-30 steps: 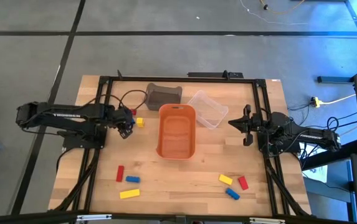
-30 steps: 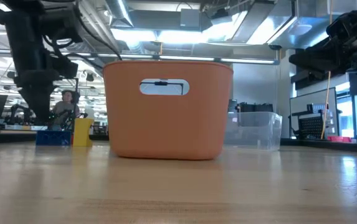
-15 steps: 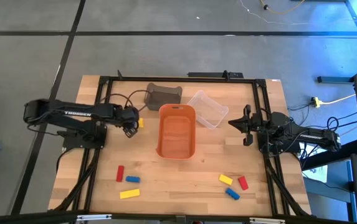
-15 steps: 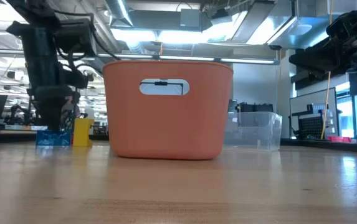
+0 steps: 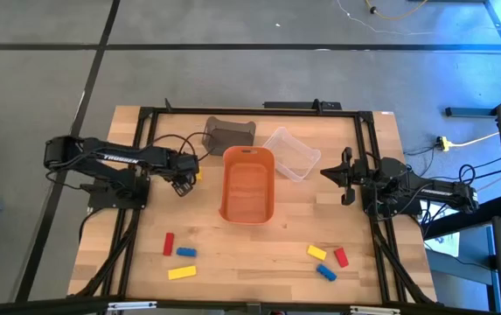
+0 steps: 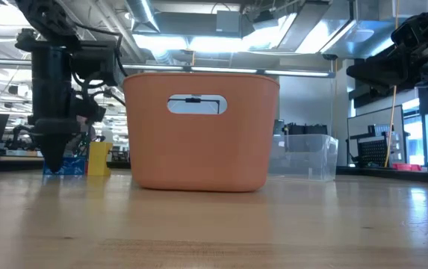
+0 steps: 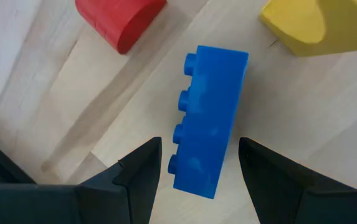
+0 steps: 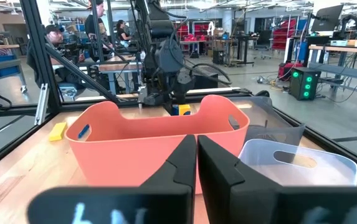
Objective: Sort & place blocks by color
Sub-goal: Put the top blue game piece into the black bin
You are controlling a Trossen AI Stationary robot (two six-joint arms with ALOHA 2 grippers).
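Blocks lie in three groups on our wooden bench (image 5: 259,254). Our left gripper (image 7: 198,167) is down at the group left of the orange tub (image 5: 248,184), its fingers (image 7: 142,171) spread on either side of a blue block (image 7: 210,118) that lies flat on the wood with its studs turned sideways. We see a sliver of bench between each finger and the block, so nothing is pinched. Near the far end of this blue block sit a red block (image 7: 121,18) and a yellow block (image 7: 315,25), each apart from it. From the low view we see the left arm standing nearly upright over that spot, with the blue and yellow blocks at its foot.

Toward the near edge, on the left, lie a red bar (image 5: 169,243), a small blue piece (image 5: 186,252) and a yellow bar (image 5: 181,273). On the near right lie a yellow piece (image 5: 316,253), a red piece (image 5: 341,257) and a blue piece (image 5: 325,272), close together.

Behind the tub stand a dark grey bin (image 5: 230,133) and a clear bin (image 5: 290,154); all three containers look empty from above.

Our right gripper (image 8: 196,155) waits at the right side of the bench, raised, its fingers pressed together and holding nothing, pointing at the tub.
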